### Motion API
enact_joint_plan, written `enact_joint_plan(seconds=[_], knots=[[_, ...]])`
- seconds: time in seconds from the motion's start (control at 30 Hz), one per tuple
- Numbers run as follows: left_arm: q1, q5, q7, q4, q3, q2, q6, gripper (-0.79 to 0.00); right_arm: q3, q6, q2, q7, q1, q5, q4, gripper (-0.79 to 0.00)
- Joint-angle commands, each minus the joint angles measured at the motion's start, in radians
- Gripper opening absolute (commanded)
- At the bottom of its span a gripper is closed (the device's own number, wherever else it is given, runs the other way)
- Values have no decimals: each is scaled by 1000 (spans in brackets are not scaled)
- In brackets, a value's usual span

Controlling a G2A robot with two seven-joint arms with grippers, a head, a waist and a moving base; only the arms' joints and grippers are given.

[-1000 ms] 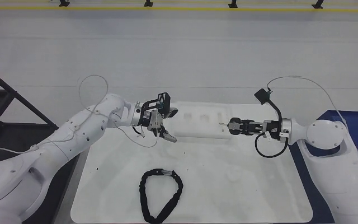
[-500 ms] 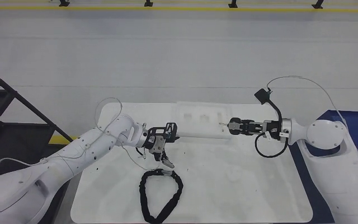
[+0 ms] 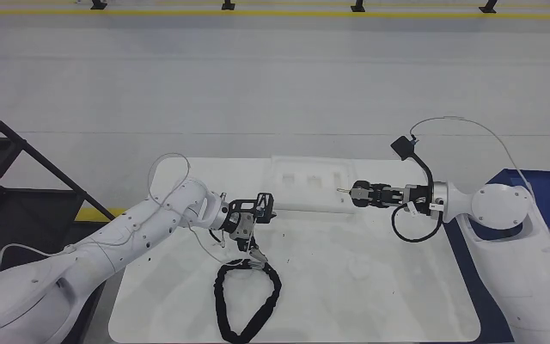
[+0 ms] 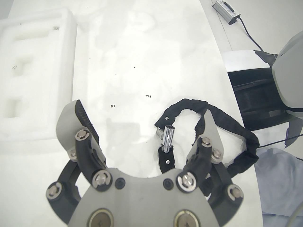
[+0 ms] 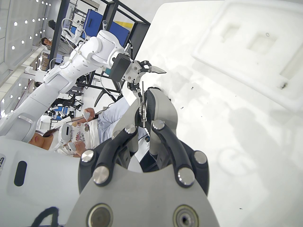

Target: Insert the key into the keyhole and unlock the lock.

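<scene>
Hovering over lock (image 4: 167, 138), left jaws spread; right jaws pinching key (image 5: 142, 92).

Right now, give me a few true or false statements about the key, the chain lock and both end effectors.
The right end effector is shut on the key. True.
The left end effector grips the chain lock. False: it is open, fingers either side of the lock's silver cylinder.
The key sits in the keyhole. False: it is held near the foam tray, apart from the lock.
The chain lock lies on the table. True.
</scene>
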Motion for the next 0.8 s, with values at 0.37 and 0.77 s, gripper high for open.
enact_joint_plan(seconds=[0.37, 0.77], knots=[[80, 172, 143, -16, -38, 22, 41, 0, 0, 0, 0, 0, 0, 0, 0, -785], [227, 549, 534, 21, -99, 118, 141, 0, 0, 0, 0, 0, 0, 0, 0, -785]])
